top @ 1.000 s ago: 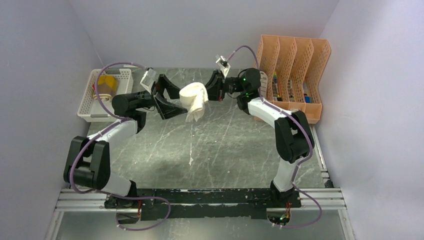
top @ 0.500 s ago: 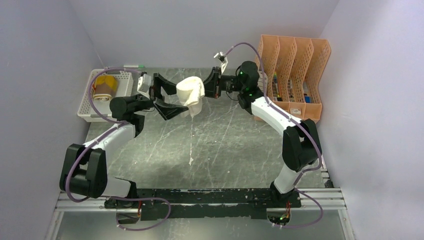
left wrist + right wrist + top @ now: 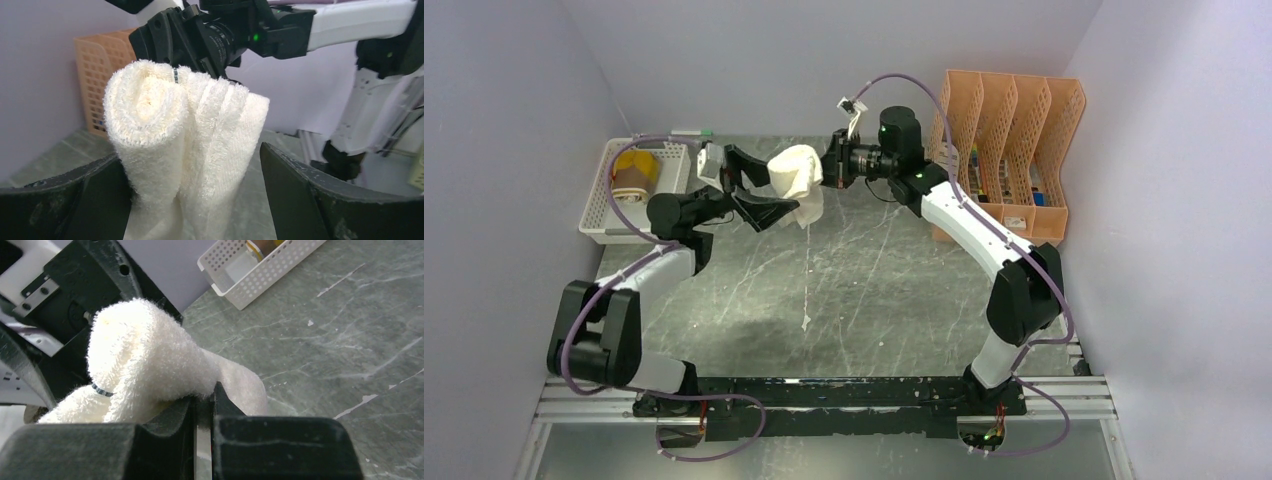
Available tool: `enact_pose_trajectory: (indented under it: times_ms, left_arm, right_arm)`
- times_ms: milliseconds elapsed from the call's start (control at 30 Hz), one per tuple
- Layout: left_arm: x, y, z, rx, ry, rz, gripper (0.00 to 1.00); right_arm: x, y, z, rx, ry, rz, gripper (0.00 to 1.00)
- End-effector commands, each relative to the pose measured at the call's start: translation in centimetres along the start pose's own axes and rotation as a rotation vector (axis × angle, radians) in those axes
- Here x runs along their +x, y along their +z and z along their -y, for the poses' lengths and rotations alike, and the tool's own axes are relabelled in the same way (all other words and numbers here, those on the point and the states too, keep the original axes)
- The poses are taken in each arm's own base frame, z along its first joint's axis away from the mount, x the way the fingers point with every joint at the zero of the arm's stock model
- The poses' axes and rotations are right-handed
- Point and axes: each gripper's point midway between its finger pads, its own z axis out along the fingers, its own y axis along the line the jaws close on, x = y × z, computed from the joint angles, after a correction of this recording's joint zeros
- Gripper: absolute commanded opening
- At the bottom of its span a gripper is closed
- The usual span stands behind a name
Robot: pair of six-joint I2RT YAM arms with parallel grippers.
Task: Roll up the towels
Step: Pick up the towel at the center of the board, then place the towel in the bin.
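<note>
A rolled cream-white towel (image 3: 794, 175) hangs in the air over the back of the table, its loose end drooping down. My right gripper (image 3: 826, 172) is shut on the towel's edge from the right; in the right wrist view the towel (image 3: 145, 355) bulges over the pinched jaws of that gripper (image 3: 202, 397). My left gripper (image 3: 776, 190) is open, one finger on each side of the roll. In the left wrist view the towel (image 3: 185, 150) stands between the fingers (image 3: 300, 195), brushing the left one, with a gap to the right one. The mustard-yellow and brown towel (image 3: 634, 170) lies rolled in the white basket (image 3: 604, 215).
The white basket (image 3: 250, 285) stands at the back left by the wall. An orange file organizer (image 3: 1009, 130) with several slots stands at the back right. The table is grey marble with walls on three sides.
Both grippers and the cream towel have shifted toward the back. The right arm has reached further left. Neither gripper's opening has changed.
</note>
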Motion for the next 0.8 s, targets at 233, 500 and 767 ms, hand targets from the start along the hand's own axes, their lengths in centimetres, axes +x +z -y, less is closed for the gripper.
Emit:
enact_pose_trajectory:
  times_ms: [233, 500, 767]
  left_arm:
    - [4.0, 1.2, 3.9, 0.103, 0.115, -0.209, 0.95]
    - [5.2, 1.6, 0.9, -0.055, 0.144, -0.260, 0.98]
    - [5.7, 1.5, -0.5, -0.118, 0.138, -0.274, 0.74]
  right_arm:
    - [-5.0, 1.8, -2.2, 0.082, 0.019, 0.126, 0.00]
    - [-5.4, 2.4, -5.0, 0.035, 0.034, 0.126, 0.00]
    - [-5.7, 2.2, -6.8, 0.011, 0.004, 0.128, 0.00]
